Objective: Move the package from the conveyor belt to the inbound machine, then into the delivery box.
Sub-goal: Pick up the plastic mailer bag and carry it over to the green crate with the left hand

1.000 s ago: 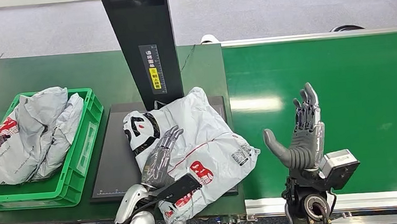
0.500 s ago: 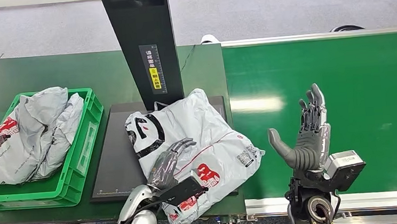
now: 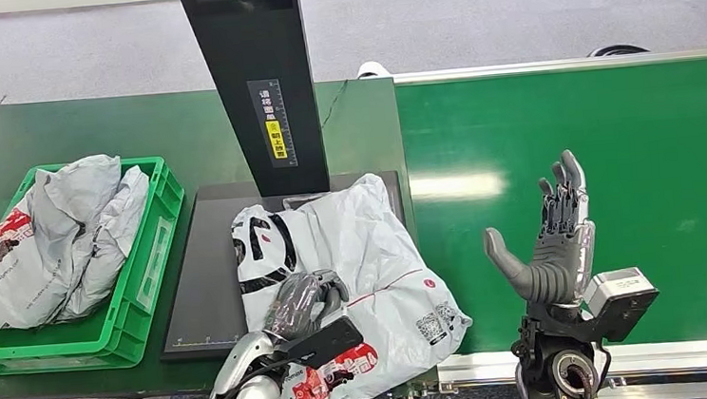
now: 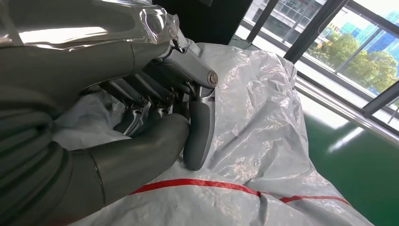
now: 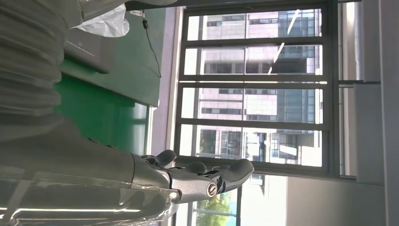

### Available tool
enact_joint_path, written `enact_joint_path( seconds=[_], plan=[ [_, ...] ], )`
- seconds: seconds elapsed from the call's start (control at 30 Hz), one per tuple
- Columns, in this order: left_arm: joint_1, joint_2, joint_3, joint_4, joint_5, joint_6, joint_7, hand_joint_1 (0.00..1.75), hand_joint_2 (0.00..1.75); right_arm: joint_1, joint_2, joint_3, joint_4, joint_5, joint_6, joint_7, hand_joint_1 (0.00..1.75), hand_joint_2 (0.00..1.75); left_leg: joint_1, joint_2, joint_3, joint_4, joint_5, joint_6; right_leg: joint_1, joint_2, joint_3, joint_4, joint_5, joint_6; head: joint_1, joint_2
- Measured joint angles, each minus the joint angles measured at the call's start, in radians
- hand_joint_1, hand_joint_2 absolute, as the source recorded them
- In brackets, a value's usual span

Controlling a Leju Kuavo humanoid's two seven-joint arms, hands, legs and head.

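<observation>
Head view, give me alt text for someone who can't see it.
The robot's left hand, fingers curled, grips a grey plastic package lying on the black inbound machine. Its right hand is raised open over the green conveyor belt. A green delivery box holding other grey packages sits on the left.

Left hand [image 3: 306, 303] grips package [image 3: 356, 285]; right hand [image 3: 548, 241] spread.

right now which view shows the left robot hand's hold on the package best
The left wrist view: the left robot hand fills the frame, fingers curled into the grey package. The head view shows that hand small, on the package lying on the scanner plate. The right wrist view catches only a corner of the package.
</observation>
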Motion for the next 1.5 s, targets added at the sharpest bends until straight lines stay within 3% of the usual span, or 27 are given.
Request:
enact_joint_path(
  seconds=[0.37, 0.63, 0.9, 1.1, 1.13, 1.23, 1.27, 1.33, 1.4, 1.43, 1.5],
  plan=[
    [0.001, -0.001, 0.003, -0.001, 0.016, 0.033, -0.030, 1.75, 1.75, 0.007, 0.002, -0.009, -0.003, -0.001, 0.000, 0.000, 0.00, 1.75, 0.000, 0.000, 0.000, 0.000, 0.000, 0.000, 0.000, 0.000, 0.000, 0.000, 0.000, 0.000, 0.000, 0.000],
    [0.018, -0.002, 0.025, -0.098, 0.125, 0.231, -0.212, 1.75, 1.75, 0.013, 0.000, -0.016, -0.018, -0.024, -0.004, 0.000, 0.00, 1.75, 0.000, 0.000, 0.000, 0.000, 0.000, 0.000, 0.000, 0.000, 0.000, 0.000, 0.000, 0.000, 0.000, 0.000],
    [0.042, -0.001, 0.034, -0.250, 0.147, 0.512, -0.358, 1.75, 1.75, 0.015, 0.000, -0.016, -0.033, -0.034, -0.012, 0.009, 0.00, 1.75, 0.000, 0.000, 0.000, 0.000, 0.000, 0.000, 0.000, 0.000, 0.000, 0.000, 0.000, 0.000, 0.000, 0.000],
    [0.050, 0.002, 0.038, -0.318, 0.173, 0.553, -0.379, 1.75, 1.75, 0.015, 0.001, -0.016, -0.033, -0.040, -0.019, 0.009, 0.00, 1.75, 0.000, 0.000, 0.000, 0.000, 0.000, 0.000, 0.000, 0.000, 0.000, 0.000, 0.000, 0.000, 0.000, 0.000],
    [0.051, 0.002, 0.038, -0.324, 0.175, 0.554, -0.379, 1.65, 1.75, 0.015, 0.001, -0.016, -0.033, -0.040, -0.019, 0.009, 0.00, 1.75, 0.000, 0.000, 0.000, 0.000, 0.000, 0.000, 0.000, 0.000, 0.000, 0.000, 0.000, 0.000, 0.000, 0.000],
    [0.051, 0.005, 0.037, -0.337, 0.235, 0.496, -0.381, 0.34, 1.75, 0.015, 0.001, -0.016, -0.034, -0.040, -0.020, 0.009, 0.00, 1.75, 0.000, 0.000, 0.000, 0.000, 0.000, 0.000, 0.000, 0.000, 0.000, 0.000, 0.000, 0.000, 0.000, 0.000],
    [0.051, 0.007, 0.035, -0.342, 0.276, 0.440, -0.380, 0.00, 1.75, 0.015, 0.000, -0.016, -0.035, -0.040, -0.020, 0.009, 0.00, 1.75, 0.000, 0.000, 0.000, 0.000, 0.000, 0.000, 0.000, 0.000, 0.000, 0.000, 0.000, 0.000, 0.000, 0.000],
    [0.052, 0.011, 0.031, -0.348, 0.336, 0.349, -0.376, 0.00, 1.75, 0.015, 0.000, -0.016, -0.035, -0.040, -0.020, 0.009, 0.00, 1.75, 0.000, 0.000, 0.000, 0.000, 0.000, 0.000, 0.000, 0.000, 0.000, 0.000, 0.000, 0.000, 0.000, 0.000],
    [0.052, 0.012, 0.030, -0.350, 0.348, 0.324, -0.375, 0.00, 1.75, 0.015, 0.000, -0.016, -0.035, -0.040, -0.020, 0.009, 0.00, 1.75, 0.000, 0.000, 0.000, 0.000, 0.000, 0.000, 0.000, 0.000, 0.000, 0.000, 0.000, 0.000, 0.000, 0.000],
    [0.053, 0.015, 0.027, -0.353, 0.363, 0.259, -0.373, 0.00, 1.75, 0.015, 0.000, -0.016, -0.035, -0.040, -0.018, 0.009, 0.00, 1.75, 0.000, 0.000, 0.000, 0.000, 0.000, 0.000, 0.000, 0.000, 0.000, 0.000, 0.000, 0.000, 0.000, 0.000],
    [0.065, 0.029, 0.009, -0.363, 0.417, 0.016, -0.366, 0.00, 1.75, 0.013, -0.001, -0.016, -0.034, -0.040, -0.008, 0.009, 0.00, 1.75, 0.000, 0.000, 0.000, 0.000, 0.000, 0.000, 0.000, 0.000, 0.000, 0.000, 0.000, 0.000, 0.000, 0.000]
  ],
)
